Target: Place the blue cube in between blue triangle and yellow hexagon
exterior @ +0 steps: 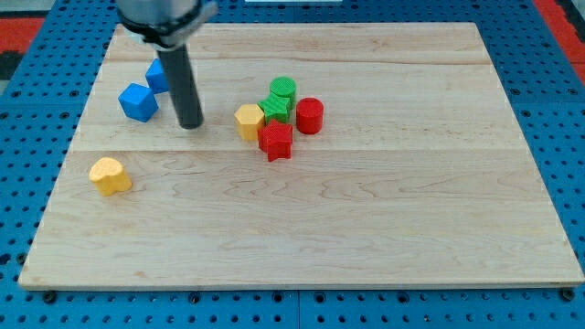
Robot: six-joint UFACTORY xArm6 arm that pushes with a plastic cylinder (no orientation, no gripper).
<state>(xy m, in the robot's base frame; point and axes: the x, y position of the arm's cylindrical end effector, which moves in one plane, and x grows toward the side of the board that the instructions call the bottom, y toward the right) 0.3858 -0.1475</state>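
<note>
My tip [190, 125], a bare rod with no pincer, sits right of the blue cube [138, 101]; I judge it must circle left to push it toward the yellow hexagon [249, 121].

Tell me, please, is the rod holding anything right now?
Nothing is held: my tip rests on the board, apart from the blue cube at its left.

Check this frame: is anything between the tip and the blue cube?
No. My tip sits just to the view's right of the blue cube, with only bare board between them. The blue triangle lies behind, partly hidden by the rod.

Pale grained wooden board [384, 228], ribbed plastic red star [275, 140]
</note>
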